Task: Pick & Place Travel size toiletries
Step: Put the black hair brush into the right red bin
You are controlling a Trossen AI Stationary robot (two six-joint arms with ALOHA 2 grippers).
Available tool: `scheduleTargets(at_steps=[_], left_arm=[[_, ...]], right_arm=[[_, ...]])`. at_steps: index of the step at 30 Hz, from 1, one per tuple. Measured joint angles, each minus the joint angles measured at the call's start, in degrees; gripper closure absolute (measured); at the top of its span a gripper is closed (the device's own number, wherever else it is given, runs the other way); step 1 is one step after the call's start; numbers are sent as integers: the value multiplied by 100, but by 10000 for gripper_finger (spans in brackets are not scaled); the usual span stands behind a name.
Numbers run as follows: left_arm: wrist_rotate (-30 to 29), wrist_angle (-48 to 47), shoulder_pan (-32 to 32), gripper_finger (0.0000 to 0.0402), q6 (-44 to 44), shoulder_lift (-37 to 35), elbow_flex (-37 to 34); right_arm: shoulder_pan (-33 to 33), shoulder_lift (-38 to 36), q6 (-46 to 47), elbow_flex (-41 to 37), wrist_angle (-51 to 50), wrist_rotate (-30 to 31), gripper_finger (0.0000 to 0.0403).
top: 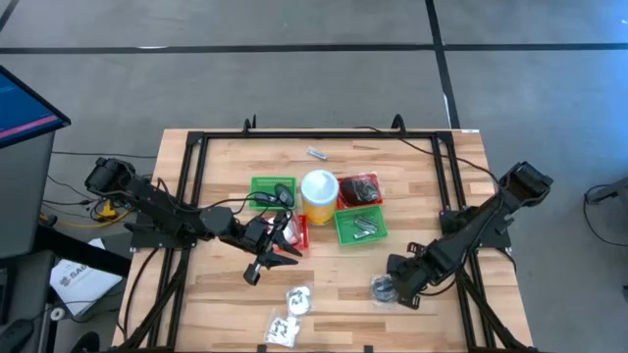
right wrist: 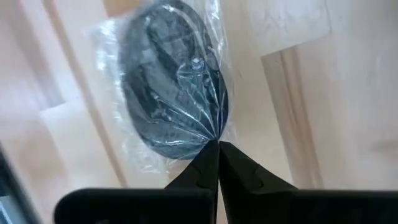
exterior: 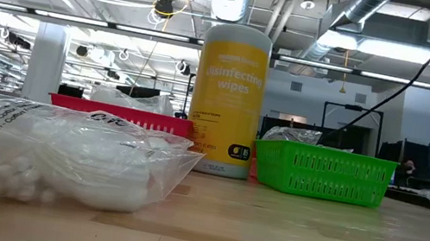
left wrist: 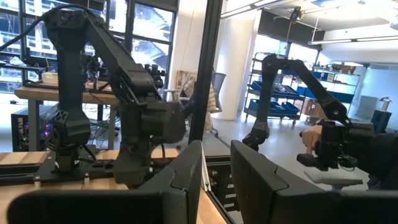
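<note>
Your right hand [right wrist: 217,144] is low over the desk [top: 432,314] near its front right, fingers pinched fully together on the crinkled clear plastic of a bagged dark round piece [right wrist: 177,87] (oval, black, wrap gathered into pleats at the pinch). Bag hangs just off the wood.

Your left hand [top: 278,247] hangs over the desk's middle-left, just beside the red basket [top: 297,232]; fingers stand a narrow gap apart, nothing between them.

Counts: 2 white-piece packets [top: 290,314] near the front edge, 1 small silvery piece [top: 316,153] alone toward the back, 2 green baskets [top: 359,227] & 2 red, 1 yellow wipes tub [top: 319,194] in the middle. More dark bagged items sit in the back red basket; can't count them.
</note>
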Motion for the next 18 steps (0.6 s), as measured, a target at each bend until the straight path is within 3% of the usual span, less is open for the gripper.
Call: scheduleTargets(at_steps=[18], left_arm=[[-1,-2,0,325,0,0,0]], right_arm=[[-101,-1520,-390,9,-118,735,403]])
